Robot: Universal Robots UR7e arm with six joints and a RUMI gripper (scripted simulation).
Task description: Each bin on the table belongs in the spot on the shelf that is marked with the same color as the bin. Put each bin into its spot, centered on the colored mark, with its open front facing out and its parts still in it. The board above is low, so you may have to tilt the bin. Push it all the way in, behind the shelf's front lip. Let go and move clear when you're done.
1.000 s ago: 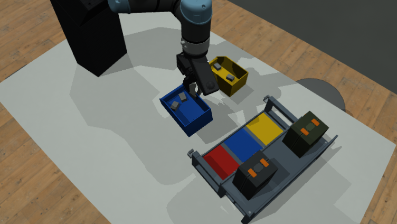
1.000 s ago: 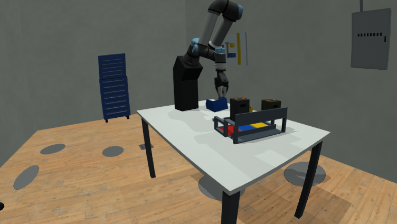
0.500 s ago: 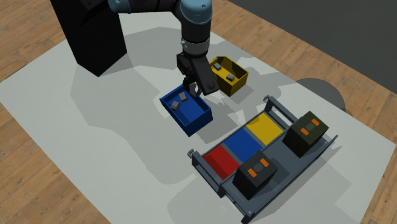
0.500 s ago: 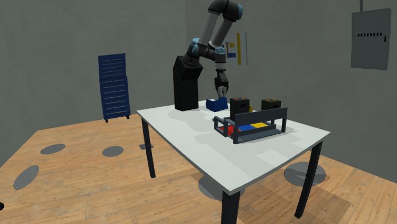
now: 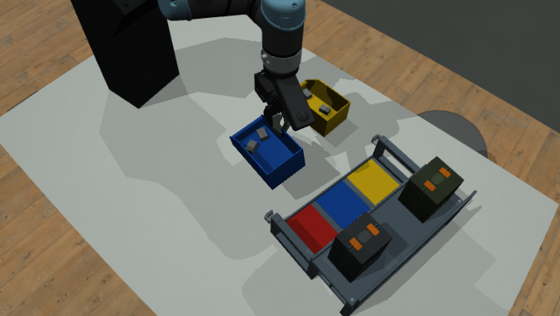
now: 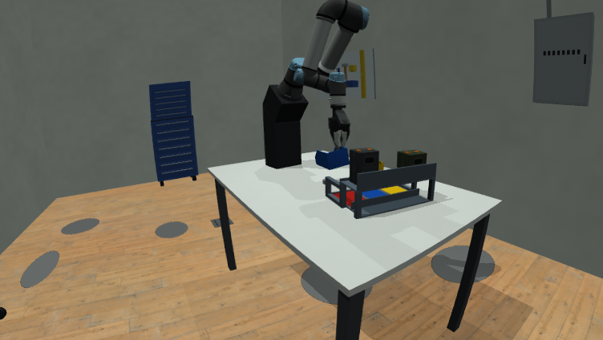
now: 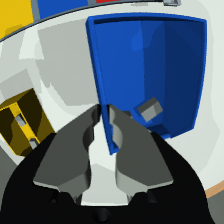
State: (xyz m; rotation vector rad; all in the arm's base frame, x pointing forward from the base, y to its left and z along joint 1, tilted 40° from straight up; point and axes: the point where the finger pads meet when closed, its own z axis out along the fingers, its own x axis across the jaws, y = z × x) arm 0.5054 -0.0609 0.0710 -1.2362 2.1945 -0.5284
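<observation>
My gripper [image 5: 283,133] [image 6: 338,147] [image 7: 103,105] is shut on a side wall of the blue bin [image 5: 288,166] [image 6: 331,160] [image 7: 120,65]. The bin hangs slightly tilted, a little above the table, with grey parts [image 5: 261,133] [image 7: 150,110] in it. The yellow bin [image 5: 336,121] [image 7: 42,114] stands beyond it with two grey parts inside. The shelf's yellow mark [image 5: 374,180] [image 6: 394,190] [image 7: 12,17], blue mark [image 5: 341,203] [image 6: 374,194] [image 7: 60,9] and red mark [image 5: 307,225] [image 6: 354,196] show with no bins on them. No red bin is seen.
A dark grey box [image 5: 358,249] [image 6: 363,165] and a dark green box [image 5: 431,188] [image 6: 411,158] stand on the shelf's upper board [image 5: 403,219]. The shelf has raised end frames [image 5: 292,245]. The black robot pedestal [image 5: 137,62] [image 6: 282,139] stands at the table's back.
</observation>
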